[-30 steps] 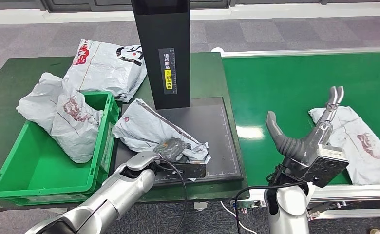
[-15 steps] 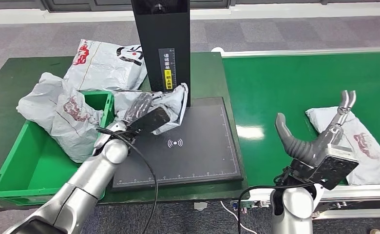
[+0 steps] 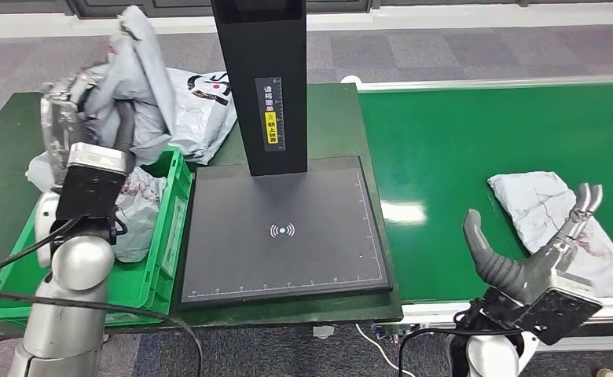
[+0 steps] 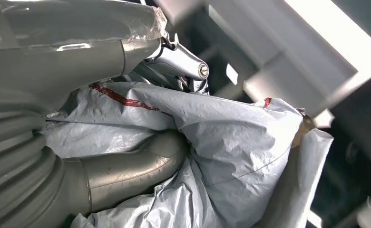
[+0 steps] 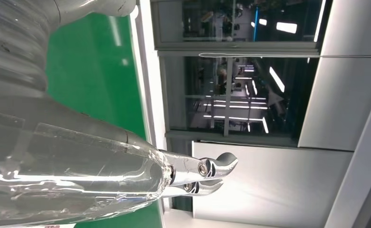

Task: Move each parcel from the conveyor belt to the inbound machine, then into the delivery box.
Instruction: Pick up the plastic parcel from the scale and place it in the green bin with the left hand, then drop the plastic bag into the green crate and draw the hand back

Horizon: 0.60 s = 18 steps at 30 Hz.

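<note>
Above the green box (image 3: 160, 263), left hand (image 3: 103, 118) fingers grasp a grey parcel (image 3: 142, 71) — right hand (image 3: 535, 251) released.

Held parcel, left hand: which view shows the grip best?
Left wrist view: the thumb presses into the grey parcel close up. The head view shows the parcel held high above the green bin. The right wrist view looks elsewhere.

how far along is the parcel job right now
Done: one parcel lies in the green delivery box. In hand: the left hand holds a grey parcel above the box. Left: one parcel waits on the conveyor belt by the open right hand.
</note>
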Tool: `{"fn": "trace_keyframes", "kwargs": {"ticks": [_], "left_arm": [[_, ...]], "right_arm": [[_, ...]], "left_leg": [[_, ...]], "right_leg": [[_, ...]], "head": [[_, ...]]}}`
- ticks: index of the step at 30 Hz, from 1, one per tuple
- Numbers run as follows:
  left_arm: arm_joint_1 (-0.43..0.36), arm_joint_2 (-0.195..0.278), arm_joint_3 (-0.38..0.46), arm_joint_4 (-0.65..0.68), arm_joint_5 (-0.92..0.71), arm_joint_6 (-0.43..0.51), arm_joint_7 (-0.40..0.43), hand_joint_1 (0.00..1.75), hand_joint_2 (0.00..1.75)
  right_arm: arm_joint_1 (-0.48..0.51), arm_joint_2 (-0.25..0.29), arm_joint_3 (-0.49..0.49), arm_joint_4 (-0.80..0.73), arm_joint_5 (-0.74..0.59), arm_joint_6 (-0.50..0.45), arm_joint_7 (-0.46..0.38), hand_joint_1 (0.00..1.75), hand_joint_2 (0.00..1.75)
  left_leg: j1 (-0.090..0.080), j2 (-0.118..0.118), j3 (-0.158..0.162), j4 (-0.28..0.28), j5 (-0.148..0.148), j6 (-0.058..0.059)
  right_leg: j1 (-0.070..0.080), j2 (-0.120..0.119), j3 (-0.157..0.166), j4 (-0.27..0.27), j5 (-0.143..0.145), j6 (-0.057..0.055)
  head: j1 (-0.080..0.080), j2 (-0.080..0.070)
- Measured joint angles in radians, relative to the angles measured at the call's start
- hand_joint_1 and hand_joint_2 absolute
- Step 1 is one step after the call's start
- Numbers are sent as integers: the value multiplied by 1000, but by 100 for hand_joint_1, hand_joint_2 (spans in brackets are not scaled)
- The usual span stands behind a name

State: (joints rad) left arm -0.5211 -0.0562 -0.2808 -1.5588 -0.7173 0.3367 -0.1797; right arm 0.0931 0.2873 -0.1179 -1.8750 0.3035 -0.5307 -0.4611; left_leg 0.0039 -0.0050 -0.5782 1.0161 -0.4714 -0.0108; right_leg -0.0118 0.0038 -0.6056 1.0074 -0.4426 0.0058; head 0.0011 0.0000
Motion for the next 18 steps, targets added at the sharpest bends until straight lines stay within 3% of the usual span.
{"fn": "trace_keyframes", "kwargs": {"ticks": [5,7,18], "left_arm": [[43,16,79,-86,-579,254,161,175,175],[62,23,124,-99,-750,305,206,175,175],[93,36,209,-115,-791,325,227,175,175]], "right_arm": [[11,1,0,-6,-1,-5,8,0,175],[11,1,1,-6,-1,-7,13,0,175],[10,1,1,-6,0,-11,16,0,175]], "left_leg": [[0,1,1,0,0,0],[0,0,2,0,1,0],[0,-1,2,0,1,-1]], "right_leg": [[0,0,1,0,0,0],[0,0,1,0,0,0],[0,-1,2,0,0,0]], "head": [[0,0],[0,0],[0,0]]}}
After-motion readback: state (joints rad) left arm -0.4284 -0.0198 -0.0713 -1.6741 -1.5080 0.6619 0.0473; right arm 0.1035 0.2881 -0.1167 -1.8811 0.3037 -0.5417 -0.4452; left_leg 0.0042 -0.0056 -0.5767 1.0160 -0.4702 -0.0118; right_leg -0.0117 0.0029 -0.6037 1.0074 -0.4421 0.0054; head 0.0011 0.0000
